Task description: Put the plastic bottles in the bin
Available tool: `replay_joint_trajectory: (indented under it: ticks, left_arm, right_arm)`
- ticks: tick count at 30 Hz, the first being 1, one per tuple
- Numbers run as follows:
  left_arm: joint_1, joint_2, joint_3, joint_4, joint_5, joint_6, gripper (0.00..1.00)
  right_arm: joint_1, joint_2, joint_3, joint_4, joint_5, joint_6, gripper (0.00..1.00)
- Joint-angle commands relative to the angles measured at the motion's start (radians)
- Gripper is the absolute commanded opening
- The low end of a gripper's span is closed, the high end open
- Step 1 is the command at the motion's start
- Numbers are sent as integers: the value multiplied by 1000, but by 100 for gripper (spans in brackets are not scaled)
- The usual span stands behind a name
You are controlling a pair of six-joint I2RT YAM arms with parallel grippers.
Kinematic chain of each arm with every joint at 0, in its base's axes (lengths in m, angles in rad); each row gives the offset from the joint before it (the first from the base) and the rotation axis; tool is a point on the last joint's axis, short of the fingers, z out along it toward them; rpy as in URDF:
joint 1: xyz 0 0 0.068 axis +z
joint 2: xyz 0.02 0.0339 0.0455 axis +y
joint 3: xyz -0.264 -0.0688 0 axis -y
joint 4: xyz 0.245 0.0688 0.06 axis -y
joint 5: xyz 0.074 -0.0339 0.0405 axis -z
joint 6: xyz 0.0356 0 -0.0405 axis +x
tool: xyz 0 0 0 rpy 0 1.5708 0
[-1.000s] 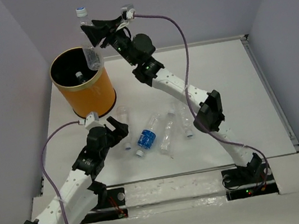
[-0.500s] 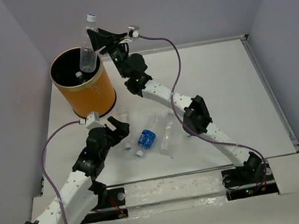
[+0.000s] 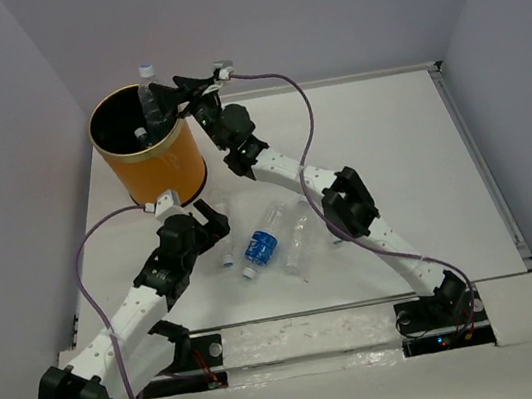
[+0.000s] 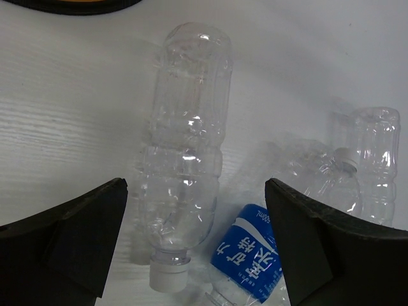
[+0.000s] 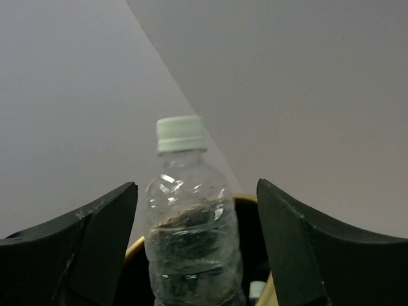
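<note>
Right gripper [image 5: 196, 188] spread wide; upright bottle [image 5: 191, 236] between fingers, untouched, at bin [image 3: 155, 166] mouth. Left gripper [image 4: 196, 185] wide open, above lying bottle [image 4: 188, 127].

white arms [image 3: 281, 165], black joints [image 3: 351, 208], purple cables [image 3: 272, 79]

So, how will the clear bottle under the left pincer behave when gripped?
The clear bottle looks empty with thin, crinkled walls, so it is probably light and may dent when squeezed. It lies on its side on the table, so a nudge from the left pincer could roll it.
</note>
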Motion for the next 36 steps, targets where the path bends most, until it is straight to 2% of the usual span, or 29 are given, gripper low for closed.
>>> replay_joint_trajectory:
  ticks: [1, 5, 6, 7, 9, 10, 11, 12, 13, 14, 16, 17, 19, 21, 25, 28, 29, 32, 36]
  left_arm:
    - [-4, 86, 106, 34, -44, 45, 99]
    - [-6, 164, 177, 34, -77, 75, 99]
    - [-4, 196, 202, 32, -84, 80, 99]
    - [-4, 212, 215, 32, -96, 85, 99]
    - [-4, 246, 235, 31, -107, 94, 99]
    - [-4, 281, 250, 34, -111, 98, 99]
    - [-6, 301, 259, 34, -116, 111, 99]
    - [-7, 342, 278, 35, -116, 114, 99]
    - [-9, 361, 284, 40, -117, 117, 99]
    - [-10, 384, 295, 41, -122, 123, 99]
    - [-9, 453, 338, 38, -107, 154, 99]
    - [-9, 477, 354, 28, -96, 161, 99]
    - [-10, 537, 396, -9, -113, 166, 99]
    - [-9, 589, 413, -15, -148, 171, 99]
    - [-9, 658, 437, -15, -153, 169, 97]
    - [-9, 680, 454, -11, -165, 180, 85]
    - [-9, 678, 456, -8, -167, 180, 78]
    - [-9, 666, 457, -1, -162, 180, 67]
    - [-9, 631, 445, 0, -162, 183, 58]
  right_arm:
    - [17, -144, -61, 4, -94, -82, 86]
    - [17, -334, -257, -35, -117, -133, 88]
    - [17, -454, -421, -26, -121, -139, 86]
    - [17, -521, -514, -18, -119, -137, 84]
    - [17, -651, -707, -7, -108, -133, 71]
    - [17, -775, -892, 2, -101, -139, 65]
    - [17, -832, -979, -2, -78, -142, 45]
    - [7, -887, -1127, -15, -70, -131, 40]
    - [6, -937, -1194, -27, -67, -124, 39]
    - [-4, -1024, -1252, -42, -70, -113, 39]
    - [-15, -1096, -1349, -108, -71, -81, 43]
    - [-15, -1153, -1416, -137, -81, -75, 51]
    - [-24, -1196, -1466, -214, -90, -64, 62]
    - [-24, -1254, -1546, -275, -107, -58, 77]
    - [-24, -1351, -1629, -343, -121, -45, 81]
    - [-35, -1397, -1692, -446, -93, -48, 81]
    - [-49, -1403, -1705, -478, -78, -47, 81]
    - [-92, -1411, -1741, -588, -67, -41, 81]
    - [-245, -1397, -1747, -697, -130, -47, 85]
